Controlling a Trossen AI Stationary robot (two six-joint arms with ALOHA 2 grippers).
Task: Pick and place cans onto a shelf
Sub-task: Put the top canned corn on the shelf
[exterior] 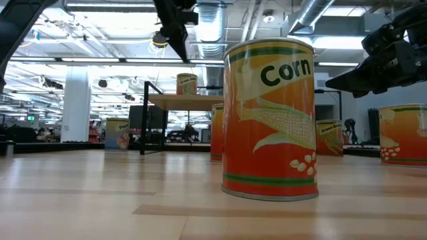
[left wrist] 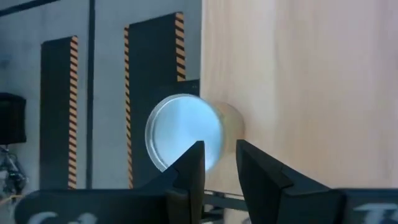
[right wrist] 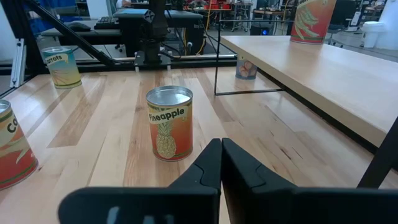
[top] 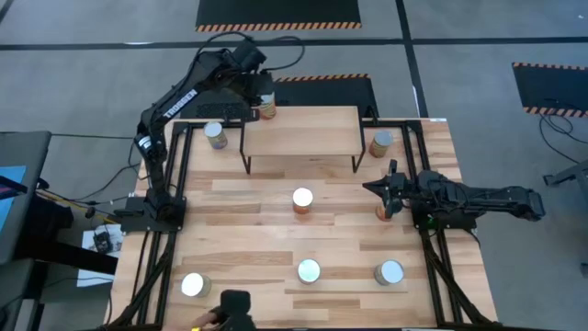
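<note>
Corn can (exterior: 270, 119) right up front (huge), left gripper (top: 260, 89) released above a can (top: 267, 108) on the shelf (top: 303, 131) far-left corner, right gripper (top: 372, 188) clenched empty.

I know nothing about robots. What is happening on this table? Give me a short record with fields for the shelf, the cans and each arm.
shelf: light-wood board on thin black legs, standing on the table
shelved can: one, at the shelf corner on the left arm's side
cans on table: seven, with the pineapple can in the middle
left pincer: above the shelved can, fingers slightly apart, holding nothing
right pincer: shut, empty, low over the table, pointing at the pineapple can
</note>
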